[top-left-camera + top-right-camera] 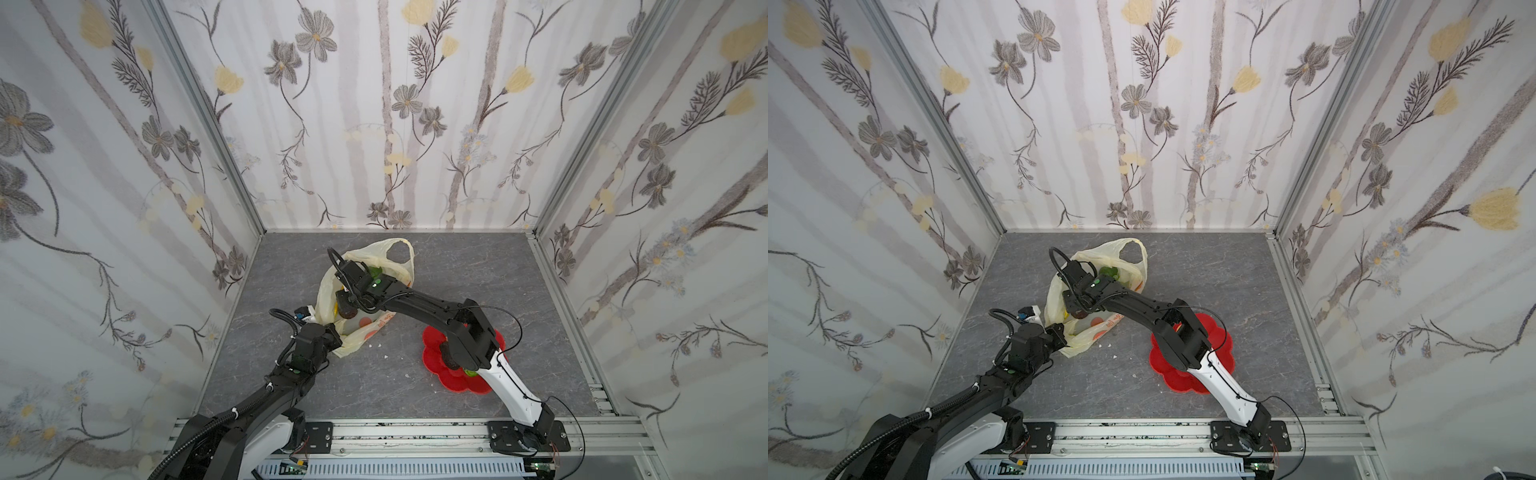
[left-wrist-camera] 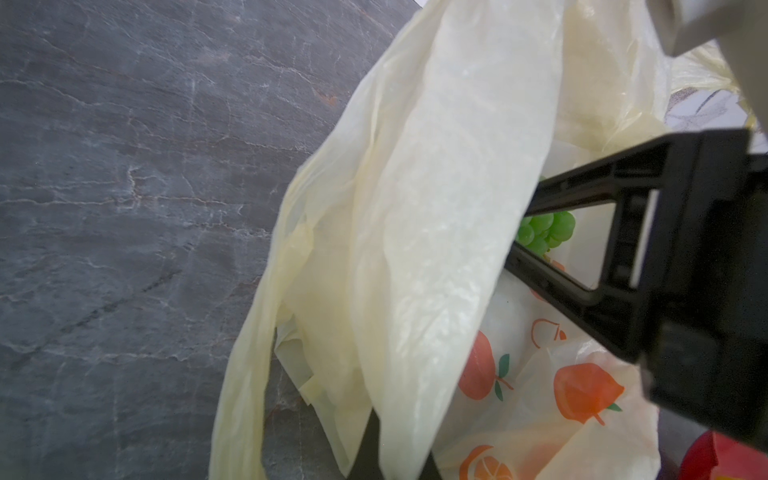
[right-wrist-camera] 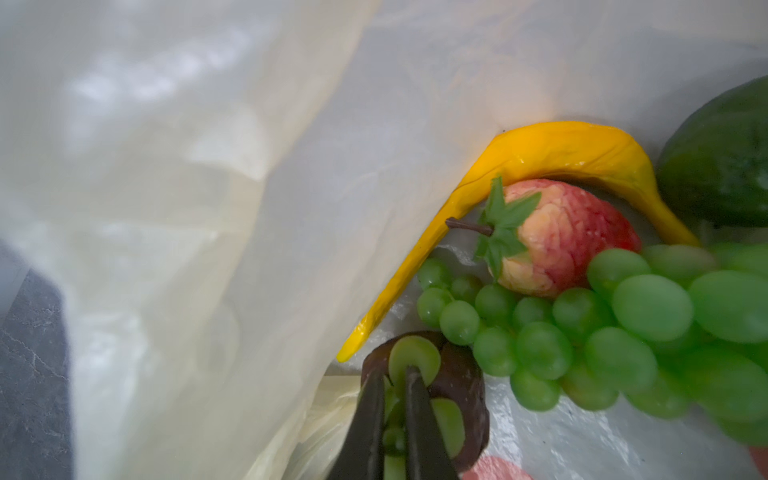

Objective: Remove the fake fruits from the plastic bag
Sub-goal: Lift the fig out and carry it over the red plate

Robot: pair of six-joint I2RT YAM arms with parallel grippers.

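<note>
Robot test booth, lab kind. Left arm (image 1: 266, 399) and right arm (image 1: 511, 386) bolted to metal rail (image 1: 415, 430) at front. Flower-paper walls (image 1: 374, 124) on three sides, held by metal bars (image 1: 210, 124). Gray stone-look counter (image 1: 478, 270). Wire tray (image 1: 374, 471) under rail.

Light: you get soft, even brightness, faint shadows | Top views: your walls (image 1: 83, 166) bow at edges | Right wrist: nearest grapes (image 3: 727, 307) blurred
</note>
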